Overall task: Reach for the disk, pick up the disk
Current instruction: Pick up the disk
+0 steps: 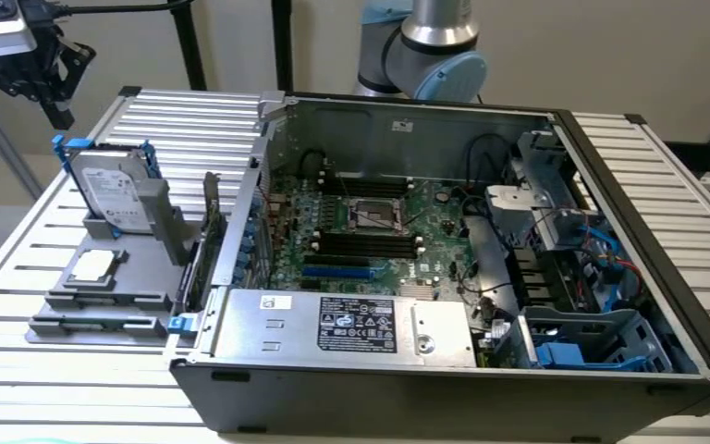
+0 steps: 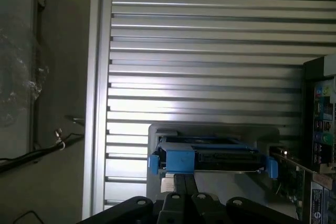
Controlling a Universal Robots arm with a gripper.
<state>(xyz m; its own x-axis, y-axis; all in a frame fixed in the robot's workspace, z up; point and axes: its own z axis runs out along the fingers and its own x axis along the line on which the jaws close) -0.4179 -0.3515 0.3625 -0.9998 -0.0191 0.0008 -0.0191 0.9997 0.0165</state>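
On the slatted aluminium table [image 1: 195, 116], toward the exterior view's left, the disk [image 1: 111, 190] stands on edge in a grey holder [image 1: 164, 227]. Its white label faces the camera, and its blue carrier frame [image 1: 69, 146] shows along the upper edge. The gripper [image 1: 62, 117] hangs in the air above the disk and further to the exterior view's left, close to it and touching nothing. The fingers [image 2: 179, 184], seen in the wrist view, are pressed together and clenched on nothing — the disk sits in its holder, not lifted. That same view takes the disk edge-on from above, with blue frame tabs at both ends and the grey holder around it, while the slats of the table run beyond. Near the holder, a small square silver chip [image 1: 93, 265] lies flat on a grey fixture plate [image 1: 53, 301]; it is separate from the disk and not in contact with it. To the exterior view's right of the fixture stands an open computer case [image 1: 454, 412], side panel off. A green motherboard [image 1: 368, 231] is exposed inside, and a silver box with a black label [image 1: 352, 324] is mounted along the near wall. Blue plastic drive bays [image 1: 577, 356] sit in the case's corner at the exterior view's right — bundled cables lie just beside them. The arm's base column [image 1: 427, 42] rises behind the case.
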